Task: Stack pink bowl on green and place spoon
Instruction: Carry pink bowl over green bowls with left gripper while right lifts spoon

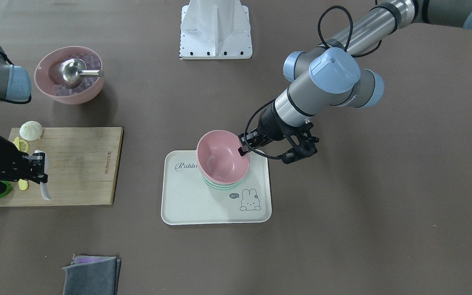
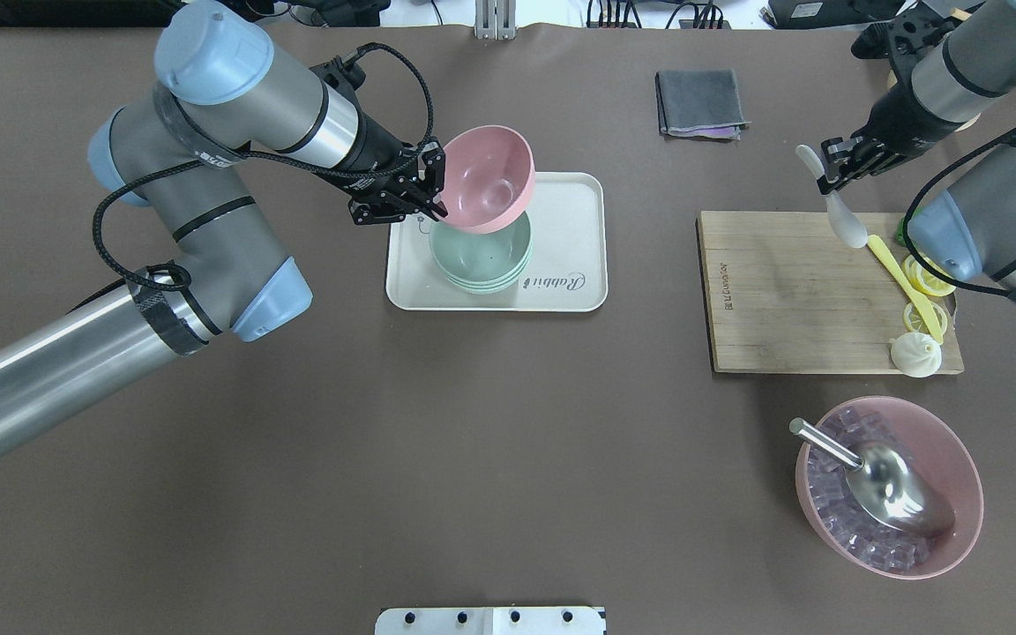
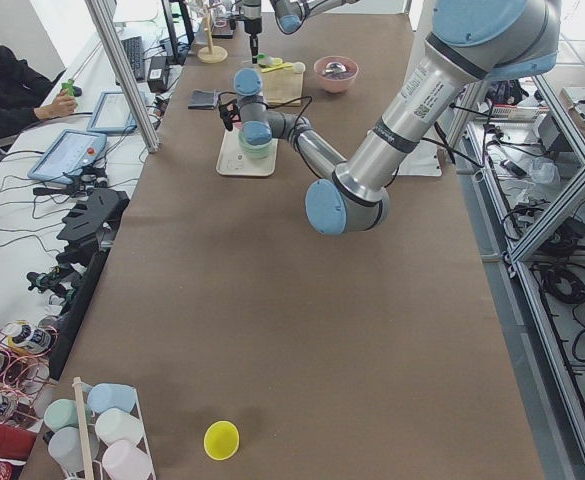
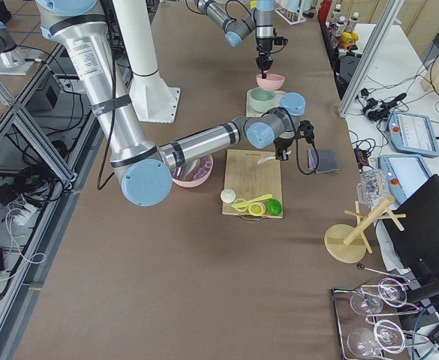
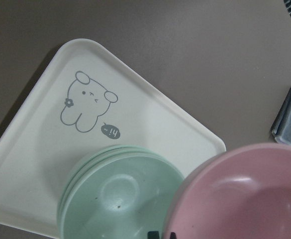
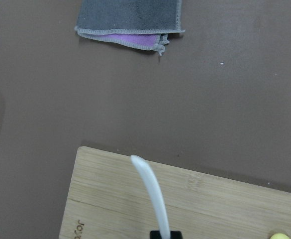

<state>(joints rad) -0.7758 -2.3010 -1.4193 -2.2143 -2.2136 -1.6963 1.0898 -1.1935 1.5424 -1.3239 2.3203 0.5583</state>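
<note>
Two grippers: both loaded. The left gripper (image 2: pixel 434 181) pinches the rim of the pink bowl (image 2: pixel 486 172) between nearly closed fingers. The right gripper (image 2: pixel 828 172) is clamped on the handle of the white spoon (image 2: pixel 847 220).
Pink bowl: held tilted in the air over the stack of green bowls (image 2: pixel 480 256), not yet seated.
Green bowls: nested on the cream tray (image 2: pixel 578 273), left of the table's middle and nearer its far edge.
Key relation: the stack lies below the pink bowl, and any sideways offset cannot be judged. The bowl likely needs levelling, then lowering.
White spoon: over the far edge of the bamboo cutting board (image 2: pixel 781 300), toward the table's right end and well apart from the tray. Its long axis runs roughly far to near, scoop toward the robot. Contact with the board cannot be told.
Nearer arm: right for the spoon, left for the bowls.
Surfaces: the bowls are round, smooth and plastic-looking. The tray is a rounded rectangle with a rabbit print. The spoon is glossy, with a slim curved handle.
</note>
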